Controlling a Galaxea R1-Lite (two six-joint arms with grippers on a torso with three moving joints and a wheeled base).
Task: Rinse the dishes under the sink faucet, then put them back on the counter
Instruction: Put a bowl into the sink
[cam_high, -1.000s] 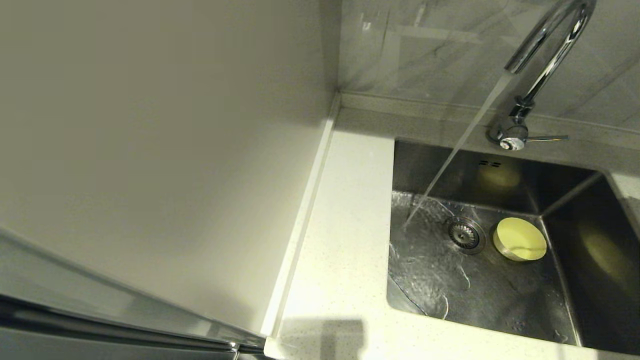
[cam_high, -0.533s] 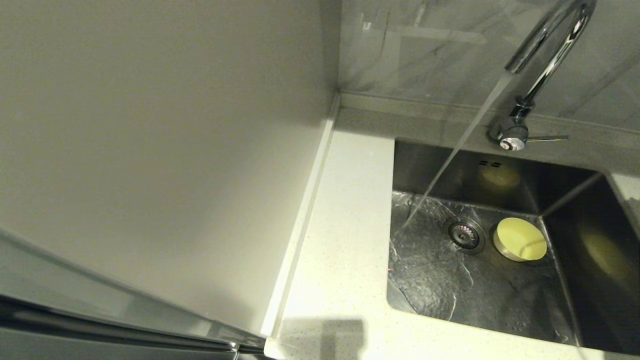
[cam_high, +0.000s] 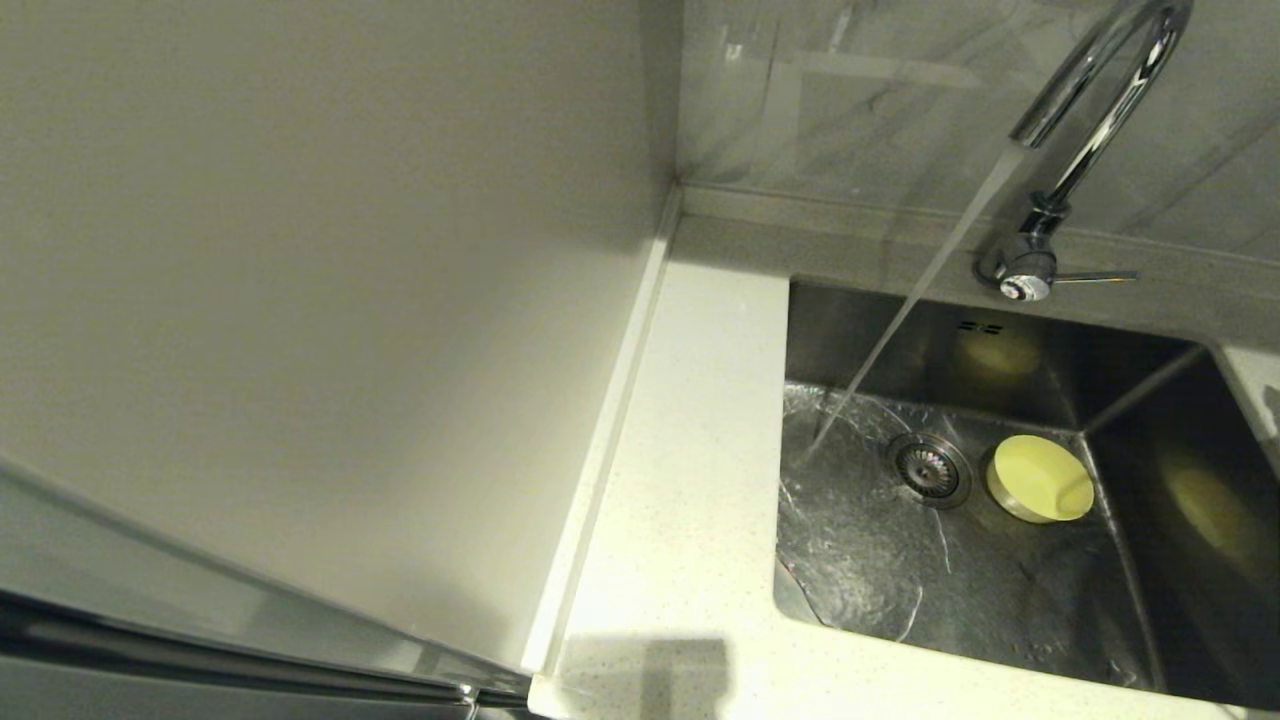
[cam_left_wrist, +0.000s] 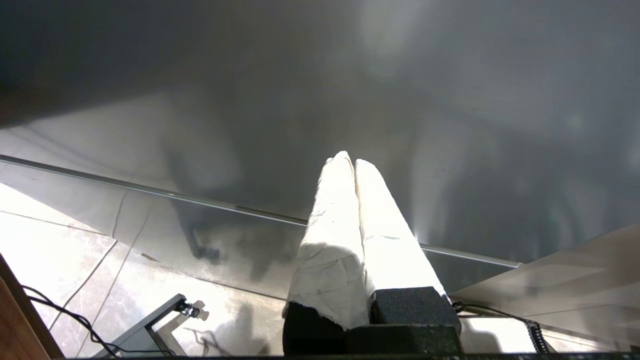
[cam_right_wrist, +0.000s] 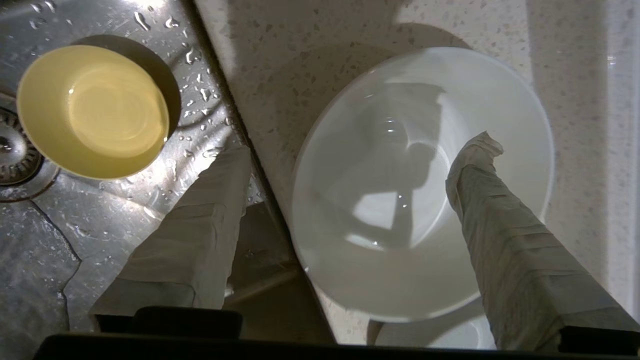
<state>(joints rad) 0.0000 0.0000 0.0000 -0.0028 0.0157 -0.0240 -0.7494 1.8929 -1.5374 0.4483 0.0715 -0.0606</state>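
Observation:
Water runs from the chrome faucet (cam_high: 1100, 100) into the steel sink (cam_high: 1000, 600). A pale yellow bowl (cam_high: 1040, 478) stands upright on the sink floor beside the drain strainer (cam_high: 928, 467), out of the stream. In the right wrist view a white bowl (cam_right_wrist: 400, 200) sits on the speckled counter (cam_right_wrist: 280, 60) right at the sink's edge. My right gripper (cam_right_wrist: 357, 145) hangs open above it, one finger over the sink and one over the bowl's far rim. The edge of a second white bowl (cam_right_wrist: 440, 340) shows beneath. My left gripper (cam_left_wrist: 348, 161) is shut and empty, away from the sink.
A plain beige wall panel (cam_high: 320, 300) borders the counter strip (cam_high: 690, 450) left of the sink. The faucet's side lever (cam_high: 1095, 276) points right. Grey tiles (cam_high: 850, 100) back the sink. Neither arm shows in the head view.
The water keeps running and its ripples shift on the sink floor. The yellow bowl has stayed where it was.

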